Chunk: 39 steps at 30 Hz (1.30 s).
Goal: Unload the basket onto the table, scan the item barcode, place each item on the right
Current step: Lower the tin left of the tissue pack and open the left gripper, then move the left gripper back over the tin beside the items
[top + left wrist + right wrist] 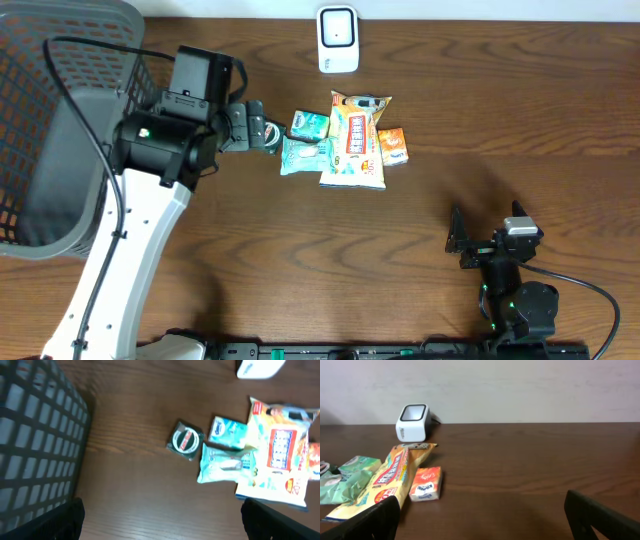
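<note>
A cluster of items lies mid-table: a yellow snack bag (355,140) (277,455) (385,480), two teal packets (310,125) (222,462), an orange box (392,146) (425,484) and a small dark pack with a round label (186,441). The white barcode scanner (338,40) (412,422) stands at the far edge. My left gripper (265,133) (162,520) hovers open just left of the cluster, nothing between its fingers. My right gripper (487,238) (482,520) rests open near the front right, empty, facing the items.
A large grey mesh basket (40,130) (35,435) fills the left side of the table, close beside the left arm. A wall runs behind the scanner. Bare brown wood lies between the right gripper and the items.
</note>
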Tool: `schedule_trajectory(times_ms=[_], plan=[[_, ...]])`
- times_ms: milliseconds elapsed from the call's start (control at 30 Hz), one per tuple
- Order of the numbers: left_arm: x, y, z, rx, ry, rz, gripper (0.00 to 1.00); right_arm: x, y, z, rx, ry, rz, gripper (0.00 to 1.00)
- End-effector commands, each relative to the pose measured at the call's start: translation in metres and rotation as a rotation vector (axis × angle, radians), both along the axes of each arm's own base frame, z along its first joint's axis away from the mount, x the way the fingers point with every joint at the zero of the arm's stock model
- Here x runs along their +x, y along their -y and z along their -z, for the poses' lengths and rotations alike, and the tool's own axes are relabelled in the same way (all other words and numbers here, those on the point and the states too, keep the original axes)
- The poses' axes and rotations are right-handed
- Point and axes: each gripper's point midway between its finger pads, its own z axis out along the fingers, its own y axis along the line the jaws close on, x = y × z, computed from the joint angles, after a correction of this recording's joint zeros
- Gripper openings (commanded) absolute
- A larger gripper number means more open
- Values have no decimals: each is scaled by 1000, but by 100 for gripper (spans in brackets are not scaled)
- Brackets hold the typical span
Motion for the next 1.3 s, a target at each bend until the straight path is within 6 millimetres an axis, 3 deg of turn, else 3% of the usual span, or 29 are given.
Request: schedule_trajectory(times_ms=[0,200,400,1267], plan=[[8,-17,-15,-17,41,-72,99,0,3,2,-2,-5,14,99],[3,-65,-8,-74,3,-269,98,0,3,2,-2,-5,14,99],[-8,-77,1,-155,-67,-289,98,0,3,2,-2,-5,14,99],[-11,-78,2,-154,-78,-293,99,0,3,2,-2,-5,14,99]])
